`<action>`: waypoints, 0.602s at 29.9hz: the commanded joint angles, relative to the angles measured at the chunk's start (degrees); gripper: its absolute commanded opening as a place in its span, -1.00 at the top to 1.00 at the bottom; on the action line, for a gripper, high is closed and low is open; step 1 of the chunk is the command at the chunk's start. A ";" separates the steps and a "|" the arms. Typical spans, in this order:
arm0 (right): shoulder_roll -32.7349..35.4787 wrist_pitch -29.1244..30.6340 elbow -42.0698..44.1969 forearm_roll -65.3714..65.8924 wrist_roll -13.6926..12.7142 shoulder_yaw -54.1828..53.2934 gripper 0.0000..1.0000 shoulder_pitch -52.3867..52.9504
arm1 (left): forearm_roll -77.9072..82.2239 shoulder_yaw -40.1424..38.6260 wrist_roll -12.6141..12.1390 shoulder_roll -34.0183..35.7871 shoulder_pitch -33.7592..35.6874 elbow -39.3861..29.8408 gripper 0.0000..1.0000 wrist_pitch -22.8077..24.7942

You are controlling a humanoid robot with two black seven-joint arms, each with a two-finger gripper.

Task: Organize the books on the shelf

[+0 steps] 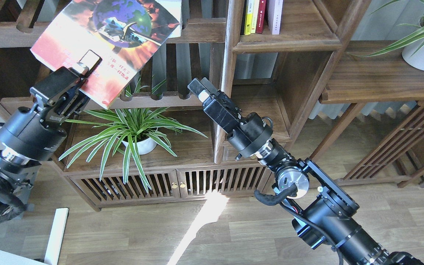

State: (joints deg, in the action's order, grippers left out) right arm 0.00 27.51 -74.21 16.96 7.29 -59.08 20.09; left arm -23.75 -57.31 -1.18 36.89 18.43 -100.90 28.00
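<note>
My left gripper is shut on the lower edge of a red-orange book with a blue globe on its cover. It holds the book tilted in the air in front of the slatted rack at upper left. Behind the book only a white corner of a thick white book shows, lying on the upper rack. The shelf, a narrow compartment at top centre, holds several upright books. My right gripper points up-left by the shelf's left post, touching nothing; its fingers cannot be told apart well enough to say whether they are open.
A slatted rack with a scalloped rail runs below the held book. A spider plant in a white pot sits under it. Beneath the shelf is a bare compartment. A wide plank at right carries another potted plant.
</note>
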 commanded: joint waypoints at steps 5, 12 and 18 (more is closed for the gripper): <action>0.00 0.09 -0.06 -0.44 0.09 0.01 -0.99 0.82 | 0.72 4.05 -0.32 0.29 4.06 0.00 1.00 0.00; 0.00 -0.18 -0.06 -3.69 0.18 1.07 -0.99 3.28 | 0.72 4.84 -0.93 0.37 5.65 0.00 1.00 0.00; 0.00 -1.14 -0.06 -4.74 0.18 1.16 -0.99 5.31 | 0.72 8.18 -0.93 0.37 8.02 0.09 1.00 0.00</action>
State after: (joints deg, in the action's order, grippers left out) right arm 0.00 26.59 -74.27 12.66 7.47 -57.95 24.62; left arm -23.02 -50.27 -2.10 37.27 25.81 -100.87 28.00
